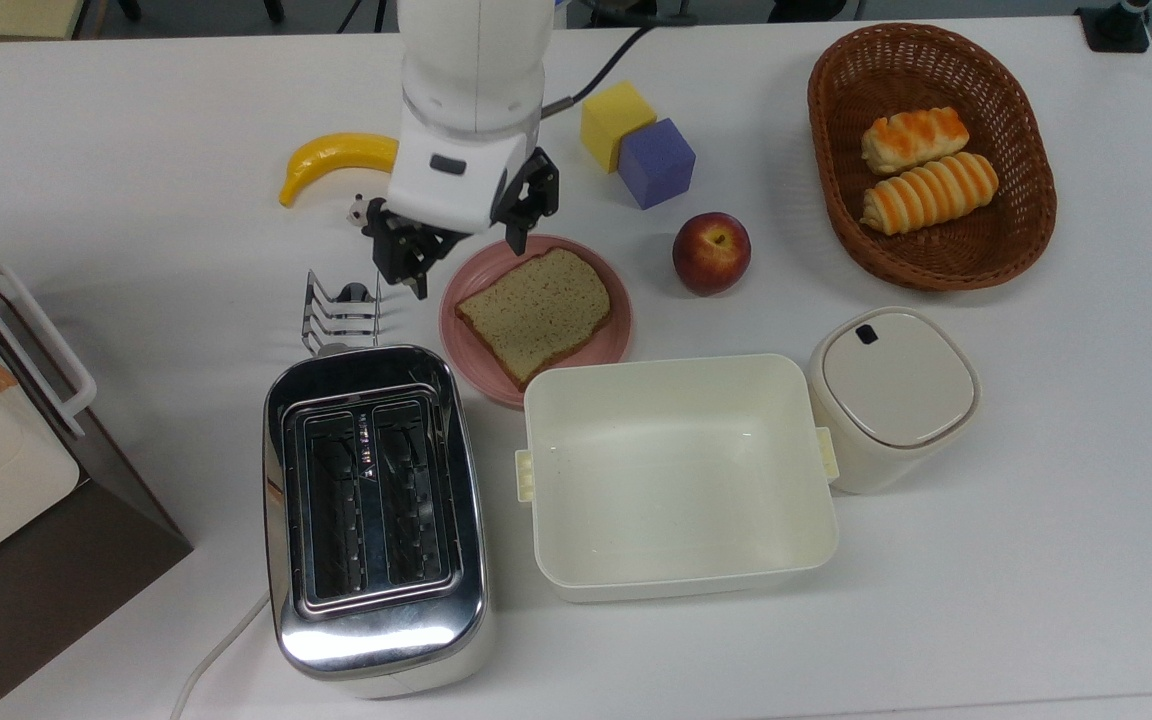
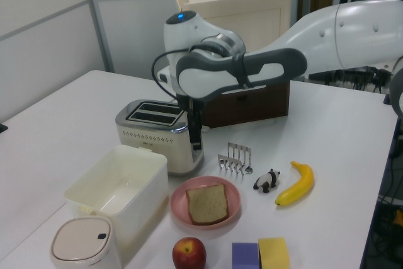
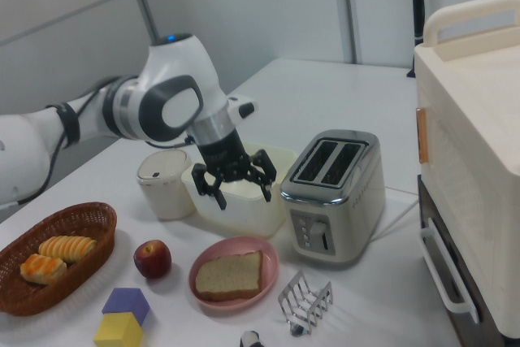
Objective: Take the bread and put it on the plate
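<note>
Placement step looks done: bread slice (image 1: 536, 312) lies flat on the pink plate (image 1: 612, 331), clear of the gripper (image 1: 464, 252), which hangs above the plate's rim on the toaster-rack side, fingers spread wide, holding nothing. Next move is probably just lifting the arm away. The slice is thin, tan, speckled and brown-crusted; the plate is round, shallow and smooth. Chrome toaster (image 1: 376, 510) and cream rectangular tub (image 1: 678, 580) sit just beside the plate.

Mirror-polished metal toaster (image 1: 376, 510), woven wicker basket (image 1: 931, 255), matt cream plastic tub (image 1: 676, 575).
</note>
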`<state>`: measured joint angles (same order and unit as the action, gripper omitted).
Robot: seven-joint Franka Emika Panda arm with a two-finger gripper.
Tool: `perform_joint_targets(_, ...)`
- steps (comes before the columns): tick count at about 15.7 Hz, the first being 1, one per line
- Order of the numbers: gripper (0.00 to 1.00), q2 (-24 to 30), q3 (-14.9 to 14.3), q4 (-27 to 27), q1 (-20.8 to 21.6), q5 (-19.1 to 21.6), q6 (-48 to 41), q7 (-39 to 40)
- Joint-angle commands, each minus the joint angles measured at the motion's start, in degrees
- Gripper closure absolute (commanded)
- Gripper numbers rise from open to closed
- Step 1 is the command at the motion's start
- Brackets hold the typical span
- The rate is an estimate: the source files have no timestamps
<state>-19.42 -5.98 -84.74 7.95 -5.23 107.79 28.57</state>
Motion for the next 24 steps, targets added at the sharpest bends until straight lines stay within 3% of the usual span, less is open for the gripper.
perform_joint_targets(1, 0.00, 4.9, -0.9, 3.0, 0.3, -0.9, -8.5, -4.6)
perform_joint_targets(4, 0.00, 6.8, -1.5, 7.7, 0.0, 0.6, -16.7, -13.6)
perform_joint_targets(7, 0.00, 10.3, -1.6, 8.3, -1.6, 5.5, -17.5, -22.8)
perform_joint_targets(9, 0.00, 11.8, -1.6, 8.3, -2.5, 6.0, -19.6, -26.6)
perform_joint_targets(22, 0.00, 14.8, -0.9, 8.0, -5.8, 8.7, -23.2, -28.8)
perform_joint_targets(24, 0.00, 14.9, -1.2, 7.3, -6.6, 11.7, -24.2, -29.0)
